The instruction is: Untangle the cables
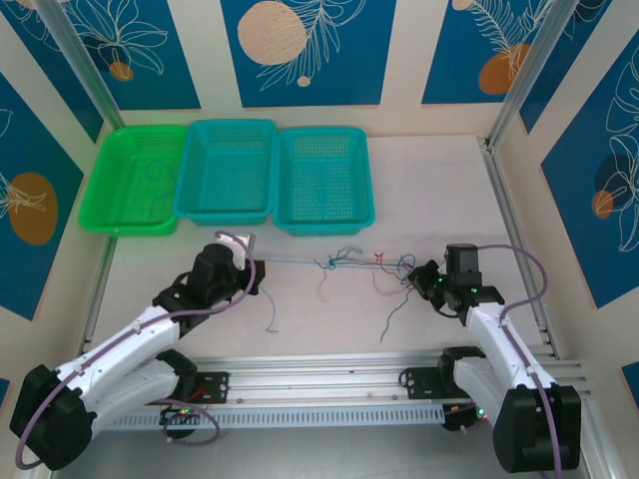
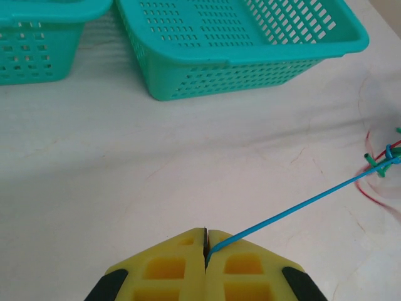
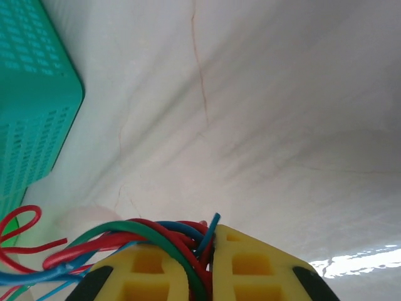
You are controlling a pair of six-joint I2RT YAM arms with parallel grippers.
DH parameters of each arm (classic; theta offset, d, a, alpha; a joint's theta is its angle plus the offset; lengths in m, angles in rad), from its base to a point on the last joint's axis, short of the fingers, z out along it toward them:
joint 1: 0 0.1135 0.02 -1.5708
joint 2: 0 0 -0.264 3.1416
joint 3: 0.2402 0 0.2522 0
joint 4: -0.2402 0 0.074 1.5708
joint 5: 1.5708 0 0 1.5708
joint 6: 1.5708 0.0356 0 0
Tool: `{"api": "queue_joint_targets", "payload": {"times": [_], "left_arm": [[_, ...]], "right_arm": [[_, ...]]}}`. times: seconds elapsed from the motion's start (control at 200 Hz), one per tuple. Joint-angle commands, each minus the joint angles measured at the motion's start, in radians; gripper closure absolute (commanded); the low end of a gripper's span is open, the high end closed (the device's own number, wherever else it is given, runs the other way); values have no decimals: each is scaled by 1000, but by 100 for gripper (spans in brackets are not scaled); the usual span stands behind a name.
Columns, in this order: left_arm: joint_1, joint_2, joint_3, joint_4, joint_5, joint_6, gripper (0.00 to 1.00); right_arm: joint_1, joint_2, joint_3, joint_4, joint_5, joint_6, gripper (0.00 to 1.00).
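A tangle of thin blue, red and green cables (image 1: 351, 261) lies at mid-table between the two arms. My left gripper (image 1: 258, 271) is shut on one blue cable (image 2: 294, 209), which runs taut from the yellow pads (image 2: 169, 266) to the knot (image 2: 383, 160) at the right. My right gripper (image 1: 417, 276) is shut on a bundle of red, blue and green cables (image 3: 156, 235) that loops out over the left pad (image 3: 141, 273). Loose ends trail toward the front, among them a blue one (image 1: 270, 317) and a green one (image 1: 391, 321).
Three mesh baskets stand in a row at the back: a green one (image 1: 135, 180), a teal one (image 1: 228, 170) and another teal one (image 1: 324, 180). The teal basket wall (image 2: 238, 69) is close ahead of the left gripper. An aluminium rail (image 1: 329, 384) runs along the front.
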Motion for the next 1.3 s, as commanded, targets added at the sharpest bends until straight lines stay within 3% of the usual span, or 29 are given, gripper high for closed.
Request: {"api": "queue_joint_targets", "payload": {"times": [0.0,0.05,0.16,0.24,0.305,0.39,0.495,0.615,0.695,0.845,0.945,1.0,1.15,1.295], "left_arm": [[101,-17,42,-109,-285,-47,100],[102,-14,41,-64,-210,-20,100],[98,30,-2,154,78,36,100],[88,94,-14,251,153,38,100],[76,143,4,250,156,68,100],[59,183,19,238,163,110,100],[39,210,22,239,183,148,100],[16,218,21,231,183,182,100],[-1,212,13,241,197,198,100],[-35,213,12,198,190,232,100],[-96,212,0,164,181,252,100],[-153,215,-16,170,195,270,100],[-271,240,-90,230,229,293,100],[-290,258,-138,255,189,277,100]], "right_arm": [[-118,-32,-24,-80,307,43,88],[-118,-45,-38,-2,210,-28,86],[-40,-30,-88,189,-38,-122,59],[121,19,-86,198,41,-104,41],[214,43,-46,142,120,-136,33],[243,28,23,49,161,-159,29],[250,-25,88,27,85,-201,21],[294,-14,150,98,-72,-239,19],[387,65,211,125,-91,-207,24],[651,271,357,61,213,-28,33],[766,402,414,72,378,8,39],[786,464,431,99,389,19,37],[758,606,478,154,307,48,23],[755,723,576,95,308,102,26]]}}
